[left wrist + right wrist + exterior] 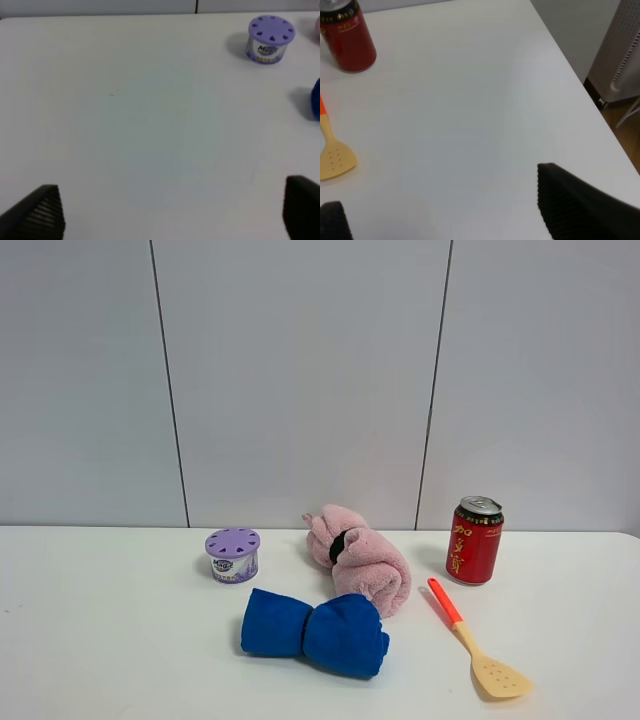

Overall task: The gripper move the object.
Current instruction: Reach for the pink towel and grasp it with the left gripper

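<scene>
Closest in: left gripper (pixel 170 210), spread wide and empty above bare worktop (pixel 125 125), well left of the blue rolled cloth (pixel 315 632). Likewise right gripper (pixel 450 215), parted with nothing between, well right of that cloth and close to the worktop's edge. Neither in sight from the high camera.

Further out, just behind the blue rolled cloth and seemingly touching its right end: pink rolled towel (pixel 362 562), lying on its side, cinched by a black band (pixel 341 545) near the far end. Behind and left of the cloth, purple tub (pixel 233 554); right of it, spatula (pixel 480 645); farther right and behind, red can (pixel 474 540).

Looks fluffy, light and yielding; likely to squash and sag rather than slip. Probably best pinched across the thick middle, or at the band, the tightest part, biting deep to avoid catching only loose pile or dragging the blue cloth along.
</scene>
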`<state>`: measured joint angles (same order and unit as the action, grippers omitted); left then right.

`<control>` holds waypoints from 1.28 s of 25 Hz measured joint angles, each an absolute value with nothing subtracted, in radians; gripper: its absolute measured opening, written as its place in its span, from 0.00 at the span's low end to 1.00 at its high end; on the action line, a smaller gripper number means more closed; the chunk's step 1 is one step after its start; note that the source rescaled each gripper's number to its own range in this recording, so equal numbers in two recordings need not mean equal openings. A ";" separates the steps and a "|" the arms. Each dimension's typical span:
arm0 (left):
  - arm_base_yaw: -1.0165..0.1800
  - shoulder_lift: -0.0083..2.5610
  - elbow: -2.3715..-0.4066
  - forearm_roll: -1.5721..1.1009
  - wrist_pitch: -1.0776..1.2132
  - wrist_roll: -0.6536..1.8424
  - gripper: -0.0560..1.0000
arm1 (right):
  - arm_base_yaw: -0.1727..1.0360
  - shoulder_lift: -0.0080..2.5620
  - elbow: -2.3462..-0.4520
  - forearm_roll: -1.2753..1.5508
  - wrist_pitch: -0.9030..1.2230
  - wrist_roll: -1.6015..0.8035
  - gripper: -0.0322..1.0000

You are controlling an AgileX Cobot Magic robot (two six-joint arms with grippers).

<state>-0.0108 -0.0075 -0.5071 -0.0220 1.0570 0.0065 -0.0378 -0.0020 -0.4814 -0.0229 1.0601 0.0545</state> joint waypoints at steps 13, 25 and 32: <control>-0.011 -0.008 -0.507 -0.022 1.057 0.006 1.00 | -0.038 -0.002 -0.481 -0.023 1.060 0.054 1.00; -0.011 -0.008 -0.507 -0.022 1.057 0.006 1.00 | -0.038 -0.002 -0.481 -0.023 1.060 0.054 1.00; -0.011 -0.008 -0.507 -0.022 1.057 0.006 1.00 | -0.038 -0.002 -0.481 -0.023 1.060 0.054 1.00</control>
